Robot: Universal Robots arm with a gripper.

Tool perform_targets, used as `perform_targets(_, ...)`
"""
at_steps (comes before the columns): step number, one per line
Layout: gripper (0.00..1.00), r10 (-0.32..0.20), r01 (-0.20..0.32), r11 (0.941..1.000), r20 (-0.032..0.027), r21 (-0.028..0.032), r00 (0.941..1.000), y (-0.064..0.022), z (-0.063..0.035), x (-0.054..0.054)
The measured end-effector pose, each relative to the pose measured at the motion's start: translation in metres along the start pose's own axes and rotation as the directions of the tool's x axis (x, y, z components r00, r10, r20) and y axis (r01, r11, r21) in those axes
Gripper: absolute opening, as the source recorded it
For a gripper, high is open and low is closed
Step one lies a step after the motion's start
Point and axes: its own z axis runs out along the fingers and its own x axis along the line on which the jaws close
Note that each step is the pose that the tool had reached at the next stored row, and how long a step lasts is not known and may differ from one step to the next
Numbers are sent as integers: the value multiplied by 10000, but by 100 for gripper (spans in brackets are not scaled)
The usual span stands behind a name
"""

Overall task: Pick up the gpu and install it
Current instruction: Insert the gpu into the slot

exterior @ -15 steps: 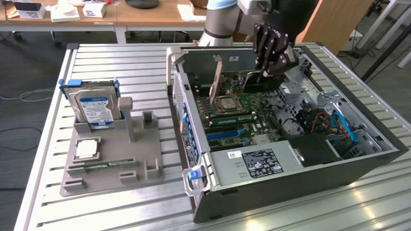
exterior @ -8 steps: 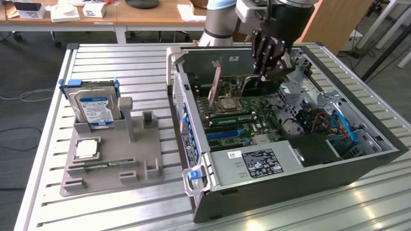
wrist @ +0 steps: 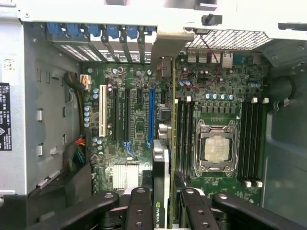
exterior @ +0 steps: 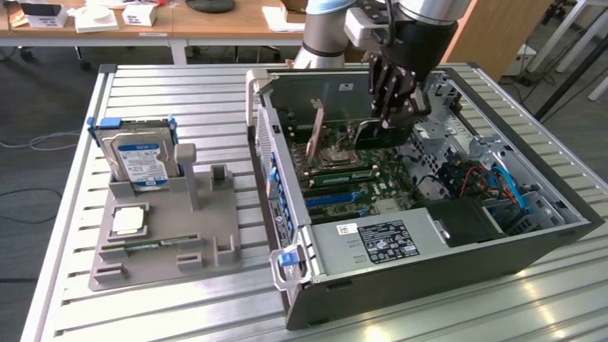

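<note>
The gpu stands on edge inside the open computer case, its silvery bracket still raised and short of the case's rear slot openings. My gripper reaches down into the case and is shut on the card's free end. In the wrist view the gpu shows edge-on between my black fingers, with the gripper straddling it. It stands over the motherboard between the blue slot and the processor socket. Its lower edge does not yet sit in a slot.
A grey parts holder stands on the slatted table at the exterior view's left, with a silver hard drive upright in it and a slim memory stick. Inside the case are the power supply and blue cables.
</note>
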Motion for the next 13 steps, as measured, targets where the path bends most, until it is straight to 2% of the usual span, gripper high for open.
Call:
perform_targets(8, 27, -1, 1, 10000, 0, 2, 10000, 15, 130, 6)
perform_targets(13, 27, 1, -1, 10000, -1, 2, 10000, 17, 135, 6)
